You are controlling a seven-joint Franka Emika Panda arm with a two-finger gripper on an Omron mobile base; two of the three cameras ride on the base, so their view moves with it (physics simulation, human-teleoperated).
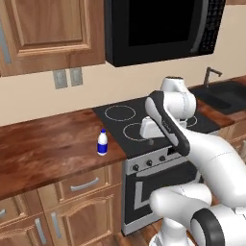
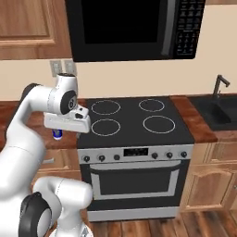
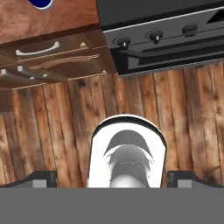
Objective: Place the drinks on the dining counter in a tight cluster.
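white bottle mostly out of frame in the hand view, its blue cap apparently cropped at top edge

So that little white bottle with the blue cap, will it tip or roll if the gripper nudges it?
The white bottle stands upright, narrow and taller than wide, so a high nudge would probably topple it. Its round body would then likely roll along the wood worktop. It looks small, probably light.

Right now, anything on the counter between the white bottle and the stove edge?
No. In the left base view the white bottle stands on the wood worktop just left of the stove, with bare wood between them.
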